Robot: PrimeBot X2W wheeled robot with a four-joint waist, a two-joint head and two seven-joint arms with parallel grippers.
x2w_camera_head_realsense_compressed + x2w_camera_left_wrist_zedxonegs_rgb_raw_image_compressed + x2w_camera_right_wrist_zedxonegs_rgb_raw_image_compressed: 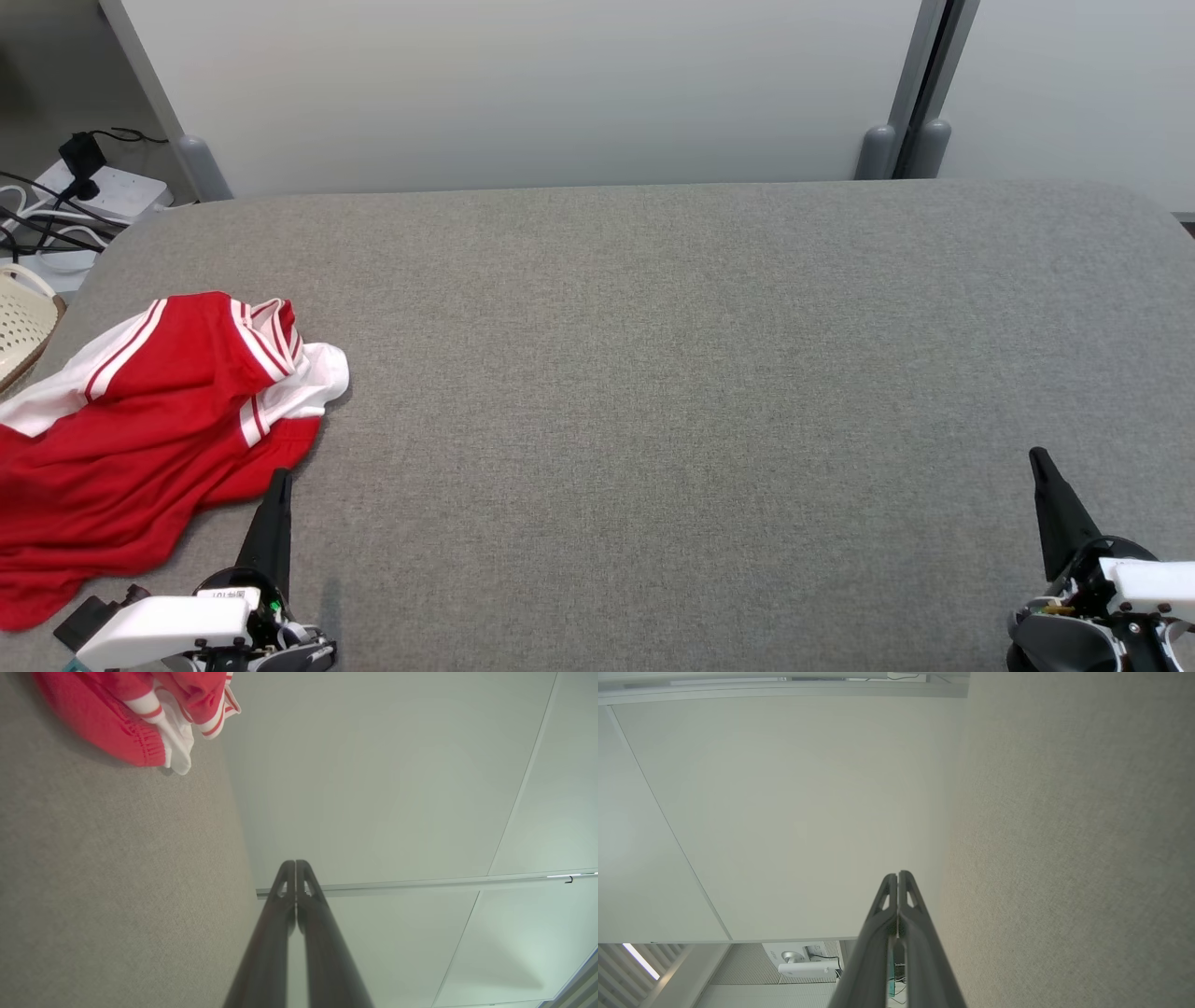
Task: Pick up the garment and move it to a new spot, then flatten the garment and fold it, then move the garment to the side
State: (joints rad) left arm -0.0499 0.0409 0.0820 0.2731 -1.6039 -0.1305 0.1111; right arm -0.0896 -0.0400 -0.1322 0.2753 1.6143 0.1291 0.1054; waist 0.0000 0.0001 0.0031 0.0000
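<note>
1. Table (653, 373): grey fabric-covered top with rounded far corners. Its far edge runs along a pale partition panel (523, 93). The middle and the whole right half are bare, which leaves wide open room to the right of the garment.

2. Garment (140, 429): red knit fabric with white panels and red-and-white striped trim, crumpled in 1 loose heap. It lies at the table's left side, toward the near edge. Its left part runs past the head view's left border, so whether it overhangs the table's left edge cannot be told. In the left wrist view, a ribbed red hem and a white fold of the garment (140, 723) rest on the grey top.

3. Left gripper (280, 478): both fingers pressed together, grasping nothing. It sits near the garment's lower right hem; the left wrist view shows bare fabric between the tips (295, 863) and the cloth.

4. Right gripper (1036, 457): fingers closed tip to tip (897, 873), empty, over bare table near the right side.

5. Basket (23, 322): cream, latticed, just off the table's left edge.

6. Power strip (112, 191): white, with dark cables, beyond the far left corner.
</note>
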